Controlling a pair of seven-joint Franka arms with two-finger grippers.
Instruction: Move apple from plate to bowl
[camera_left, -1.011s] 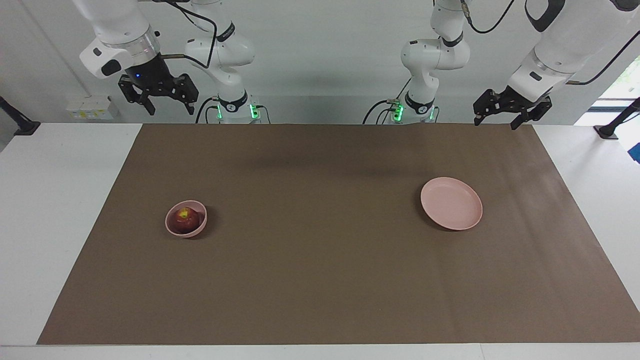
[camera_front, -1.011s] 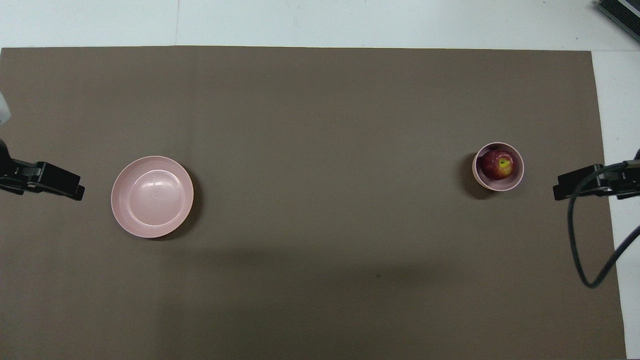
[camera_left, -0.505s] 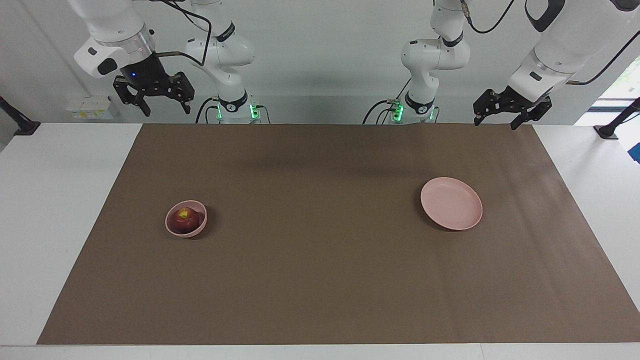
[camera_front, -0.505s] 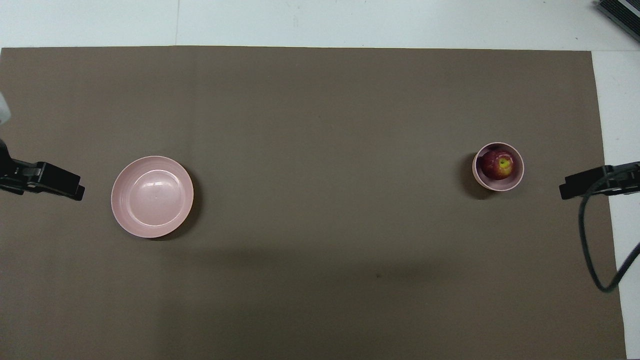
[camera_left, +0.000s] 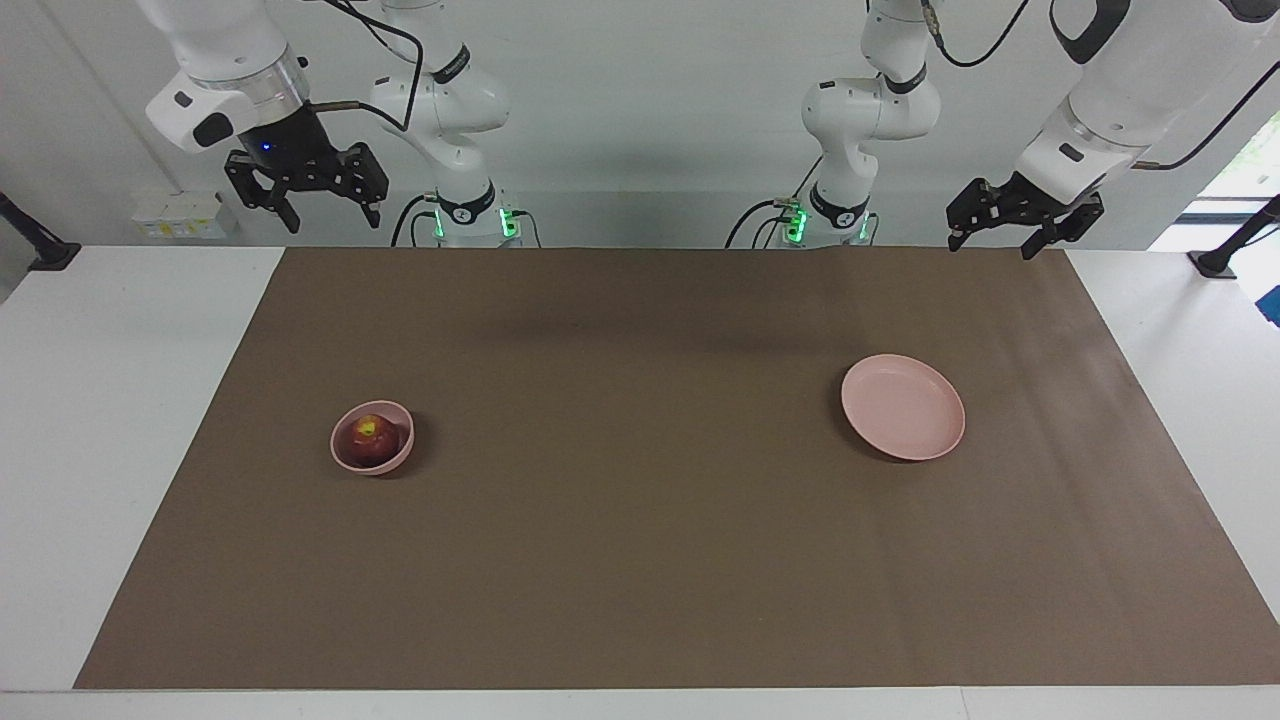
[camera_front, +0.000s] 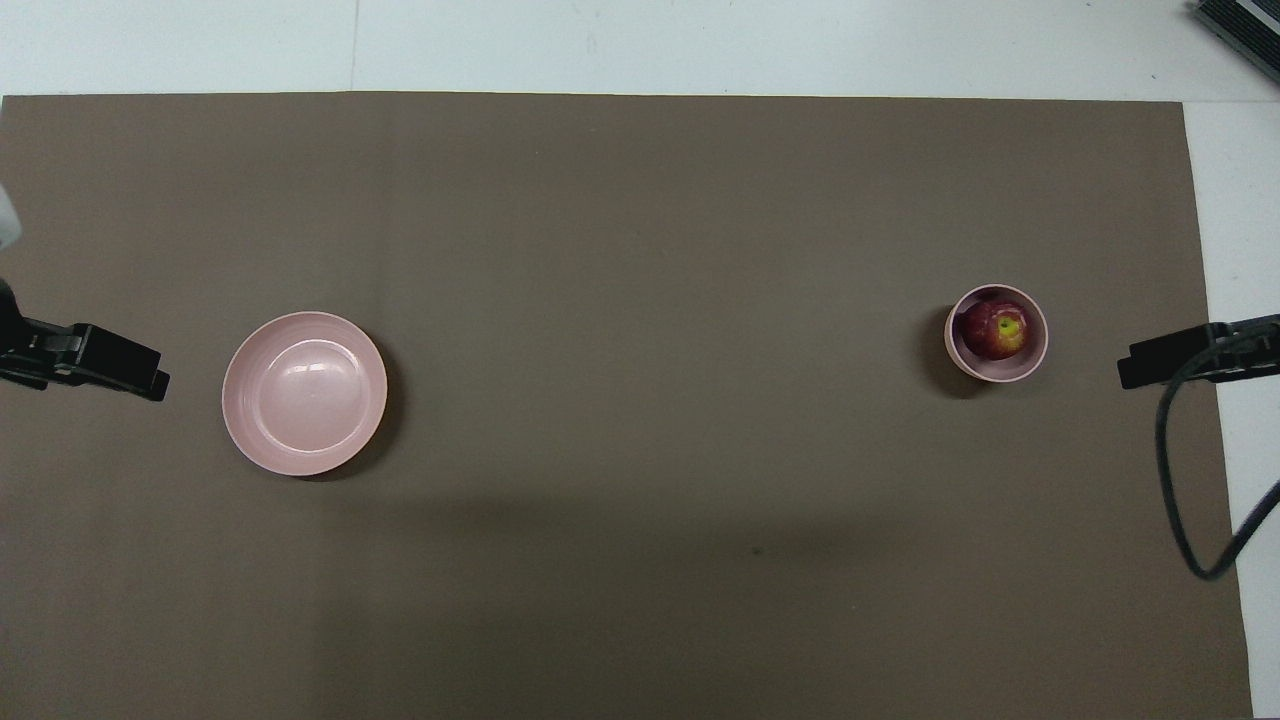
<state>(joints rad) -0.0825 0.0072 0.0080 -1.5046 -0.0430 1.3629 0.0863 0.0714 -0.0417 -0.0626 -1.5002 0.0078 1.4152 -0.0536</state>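
The dark red apple (camera_left: 370, 437) (camera_front: 995, 330) with a yellowish patch on top lies inside the small deep pink bowl (camera_left: 372, 465) (camera_front: 1000, 377), toward the right arm's end of the table. The wide pink plate (camera_left: 903, 408) (camera_front: 304, 393) sits bare toward the left arm's end. High above the middle of the mat's edge at its own end, my right gripper (camera_left: 333, 222) (camera_front: 1150, 365) hangs open with nothing in it. My left gripper (camera_left: 992, 245) (camera_front: 120, 368) is also raised and open, holding nothing, over the mat's edge at the plate's end.
A brown mat (camera_left: 640, 560) covers most of the white table (camera_left: 120, 400). A black cable (camera_front: 1180, 500) loops down from the right arm over the mat's edge. Nothing else stands on the mat.
My right gripper has drawn back a little from the bowl toward its end of the table. The left arm, apple, bowl and plate have not moved.
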